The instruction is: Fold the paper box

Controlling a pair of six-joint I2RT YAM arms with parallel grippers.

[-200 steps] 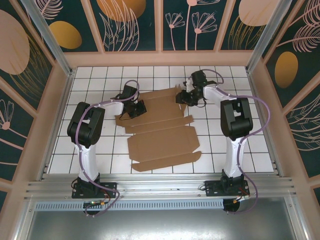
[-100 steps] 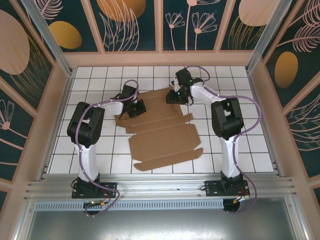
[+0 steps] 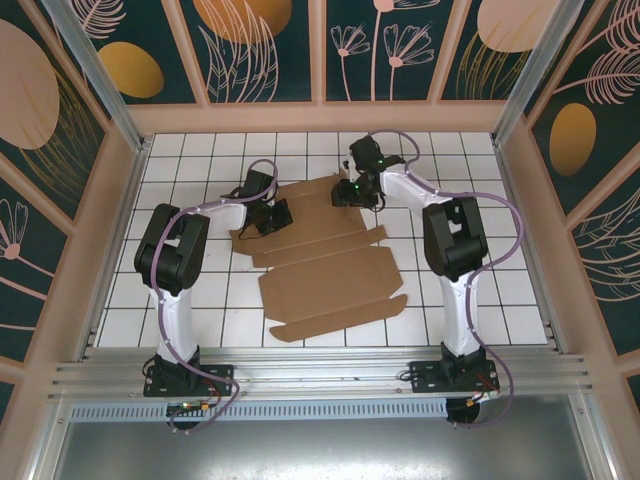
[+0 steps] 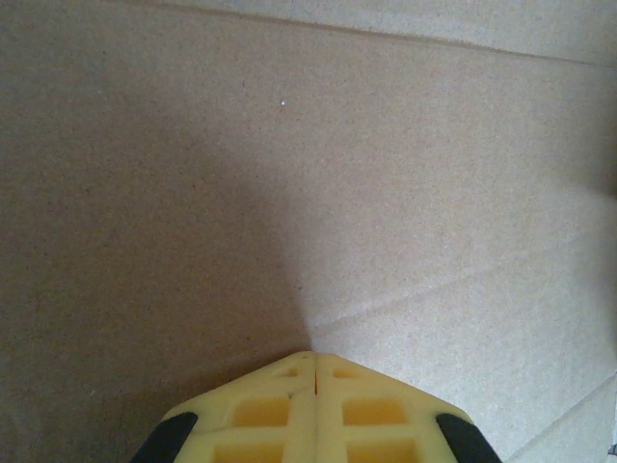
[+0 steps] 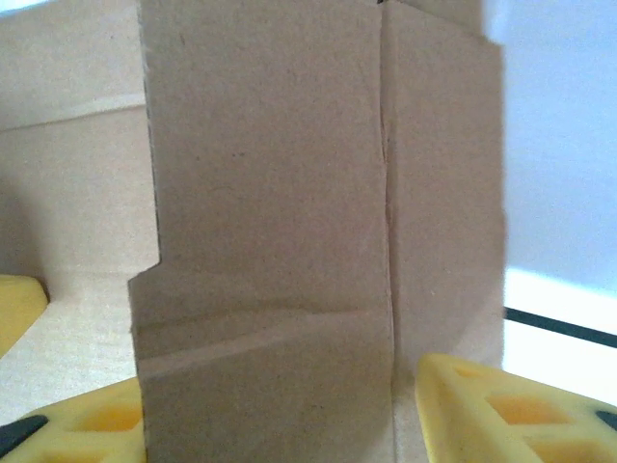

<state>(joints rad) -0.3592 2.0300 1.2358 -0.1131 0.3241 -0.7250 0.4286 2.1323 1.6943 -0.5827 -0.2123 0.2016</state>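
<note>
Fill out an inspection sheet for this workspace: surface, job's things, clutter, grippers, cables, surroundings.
Surface: white tiled table, dark grid lines.
Job's things: paper box, unfolded brown die-cut sheet lying mid-table; a far flap stands up at the right gripper.
Clutter: nothing seen.
Grippers: left gripper, jaws shut, tips close over the cardboard. Right gripper, jaws apart either side of the raised flap.
Cables: purple cables looped along both arms, off the sheet.
Surroundings: dark floral wall panels; metal rail at the near edge.
</note>
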